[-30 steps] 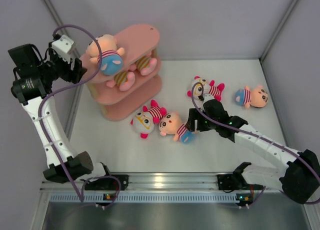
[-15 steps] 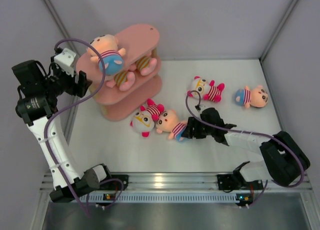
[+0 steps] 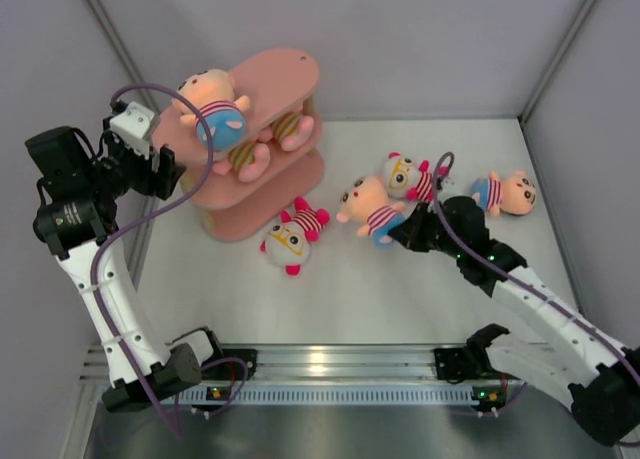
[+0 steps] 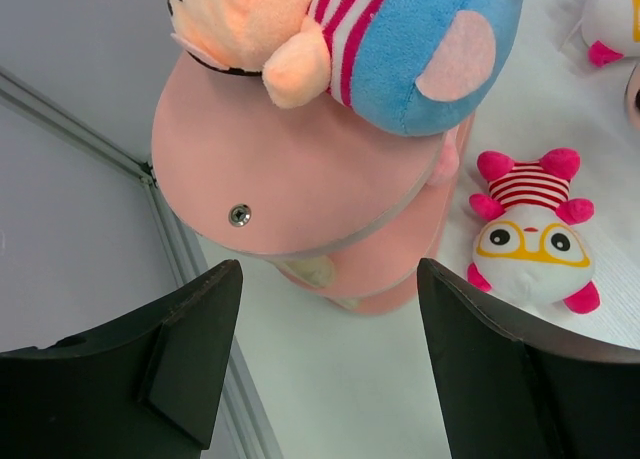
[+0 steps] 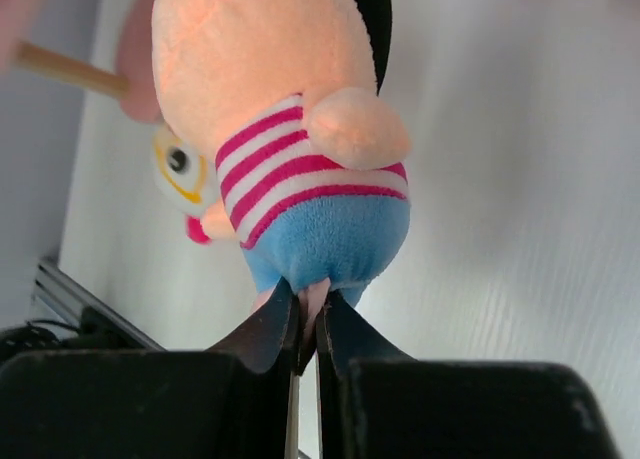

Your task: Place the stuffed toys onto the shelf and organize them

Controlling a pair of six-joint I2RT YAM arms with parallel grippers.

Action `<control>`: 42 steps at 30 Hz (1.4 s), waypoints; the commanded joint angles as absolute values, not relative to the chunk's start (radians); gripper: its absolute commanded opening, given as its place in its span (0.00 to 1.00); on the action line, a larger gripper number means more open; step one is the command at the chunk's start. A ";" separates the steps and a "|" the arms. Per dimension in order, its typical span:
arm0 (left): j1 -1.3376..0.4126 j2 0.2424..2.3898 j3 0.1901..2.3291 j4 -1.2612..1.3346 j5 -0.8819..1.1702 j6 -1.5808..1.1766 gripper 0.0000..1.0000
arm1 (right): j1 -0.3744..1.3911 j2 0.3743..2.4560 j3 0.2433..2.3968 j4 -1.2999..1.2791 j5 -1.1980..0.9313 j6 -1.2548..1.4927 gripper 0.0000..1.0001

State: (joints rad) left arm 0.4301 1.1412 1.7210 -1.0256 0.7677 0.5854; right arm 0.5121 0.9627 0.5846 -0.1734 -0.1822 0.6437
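Note:
The pink shelf (image 3: pixel 285 79) stands at the back left. One peach stuffed toy (image 3: pixel 212 111) lies on its top board, and two pink toys with yellow stripes (image 3: pixel 243 157) lie on the middle tier. My right gripper (image 3: pixel 400 231) is shut on the leg of a peach toy (image 3: pixel 368 207) in blue pants, which hangs above the table; in the right wrist view the toy (image 5: pixel 300 149) sticks out beyond the gripper (image 5: pixel 310 314). Two white-faced toys (image 3: pixel 290 237) (image 3: pixel 405 176) and another peach toy (image 3: pixel 505 192) lie on the table. My left gripper (image 3: pixel 165 169) is open and empty beside the shelf's left end (image 4: pixel 290 169).
Grey walls close the table on the left, back and right. The shelf's left end stands close to the left wall rail (image 4: pixel 190 269). A metal rail (image 3: pixel 320 364) with both arm bases runs along the near edge.
My right gripper has shut on the peach toy's leg and lifted it up and to the right, away from the white-faced toy. The left gripper has shifted slightly by the shelf.

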 commanded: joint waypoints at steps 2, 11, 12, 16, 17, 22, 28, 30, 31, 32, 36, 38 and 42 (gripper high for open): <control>0.430 1.134 1.741 -1.003 0.785 0.580 0.77 | 0.494 0.861 0.979 -0.422 0.021 0.594 0.00; 0.428 1.140 1.767 -1.003 0.787 0.557 0.77 | 0.502 1.256 1.518 -0.276 0.022 0.730 0.00; 0.428 1.138 1.764 -1.003 0.787 0.558 0.77 | 0.505 1.302 1.566 -0.259 0.011 0.753 0.00; 0.428 1.141 1.759 -1.003 0.790 0.557 0.77 | 0.558 1.610 1.868 -0.291 0.008 0.795 0.00; 0.428 1.141 1.759 -1.005 0.798 0.555 0.77 | 0.590 1.659 2.011 -0.340 0.011 0.796 0.00; 0.430 1.150 1.759 -1.005 0.834 0.538 0.77 | 0.656 1.903 2.327 -0.368 0.041 0.844 0.00; 0.430 1.144 1.746 -1.003 0.851 0.535 0.77 | 0.712 2.016 2.407 -0.341 0.052 0.913 0.00; 0.429 1.135 1.747 -1.003 0.856 0.535 0.77 | 0.719 2.052 2.427 -0.351 0.045 0.922 0.00; 0.430 1.129 1.746 -1.003 0.857 0.538 0.77 | 0.726 2.062 2.440 -0.351 0.038 0.923 0.00; 0.430 1.123 1.747 -1.003 0.861 0.538 0.77 | 0.729 2.068 2.444 -0.351 0.023 0.928 0.00; 0.428 1.111 1.750 -1.003 0.876 0.545 0.77 | 0.736 2.085 2.445 -0.368 0.006 0.928 0.00; 0.428 1.114 1.752 -1.005 0.890 0.540 0.77 | 0.744 2.083 2.445 -0.377 0.006 0.923 0.00; 0.430 1.114 1.743 -1.003 0.913 0.538 0.77 | 0.761 2.097 2.447 -0.368 -0.023 0.920 0.00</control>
State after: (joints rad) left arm 0.4301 1.1236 1.7370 -1.0252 0.8642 0.5472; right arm 0.7326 2.0888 2.3920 -0.3920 0.0177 0.9134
